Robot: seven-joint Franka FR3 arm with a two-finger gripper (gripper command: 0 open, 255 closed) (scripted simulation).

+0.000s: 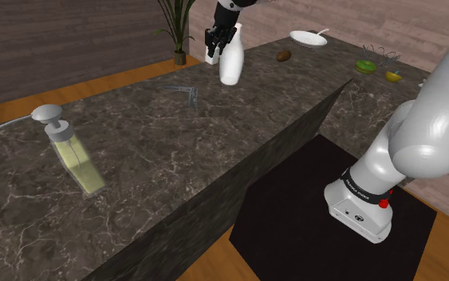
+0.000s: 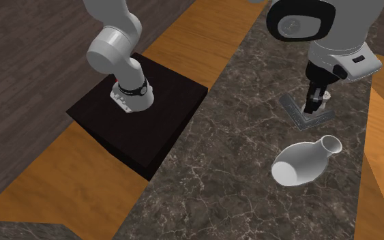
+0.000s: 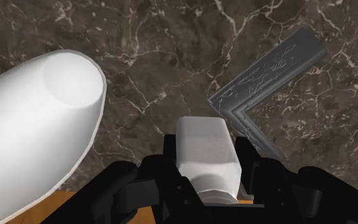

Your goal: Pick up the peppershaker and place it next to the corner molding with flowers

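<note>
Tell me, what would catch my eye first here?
The black gripper clasps a small pale peppershaker between its fingers, above a dark marbled counter. Right beside it stands a big white vase, and a grey corner molding with flower relief lies on the counter close by.

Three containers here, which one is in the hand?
The small white pepper shaker, clasped by the hand. The larger white vase stands free beside it; the soap dispenser sits far off.
</note>
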